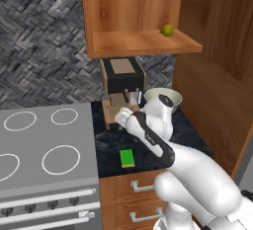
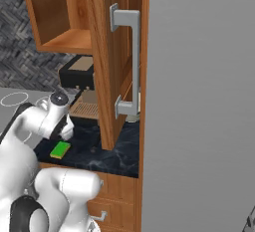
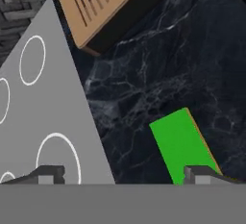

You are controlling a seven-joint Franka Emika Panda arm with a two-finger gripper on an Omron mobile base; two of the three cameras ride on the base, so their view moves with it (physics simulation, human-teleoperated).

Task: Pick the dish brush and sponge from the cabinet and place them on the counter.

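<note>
while the arm bends low over the black surface (image 1: 190, 125), its end effector (image 3: 125, 174) hangs wide open and empty just above the sponge (image 1: 127, 158), which lies flat beside the stovetop (image 1: 44, 145).

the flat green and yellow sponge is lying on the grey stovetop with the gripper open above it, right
Not quite. The flat green and yellow sponge lies on the black marbled stone counter, beside the grey stovetop, as the hand view shows. The gripper is open above it.
</note>
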